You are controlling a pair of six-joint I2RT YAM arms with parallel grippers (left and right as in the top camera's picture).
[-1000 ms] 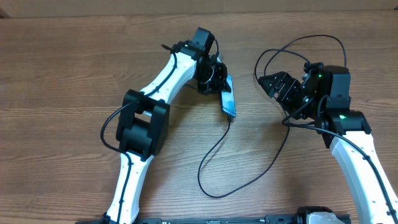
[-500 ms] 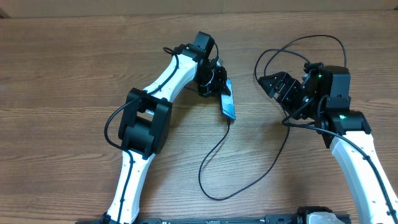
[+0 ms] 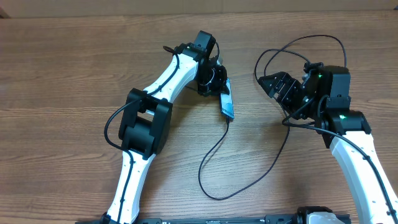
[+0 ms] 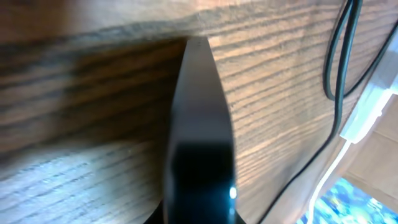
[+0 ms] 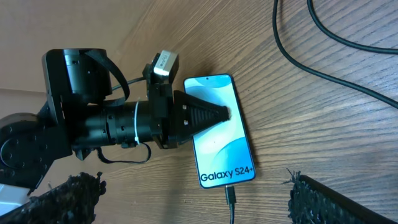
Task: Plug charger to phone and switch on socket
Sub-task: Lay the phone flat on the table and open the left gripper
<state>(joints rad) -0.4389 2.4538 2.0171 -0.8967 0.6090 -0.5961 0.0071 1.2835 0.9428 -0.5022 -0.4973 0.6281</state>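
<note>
1. the left arm has shifted a tiny bit; the phone stayed tilted up from the worktop.
2. left jaws look pinched together, gripping the phone.
3. right jaws gape wide, empty.
4. the charger looks plugged in, so the socket switch comes next, i think.

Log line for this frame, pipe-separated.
charger: tip at phone port, looks seated | left hand: shut, holding phone | right hand: open, empty, beside phone
</note>
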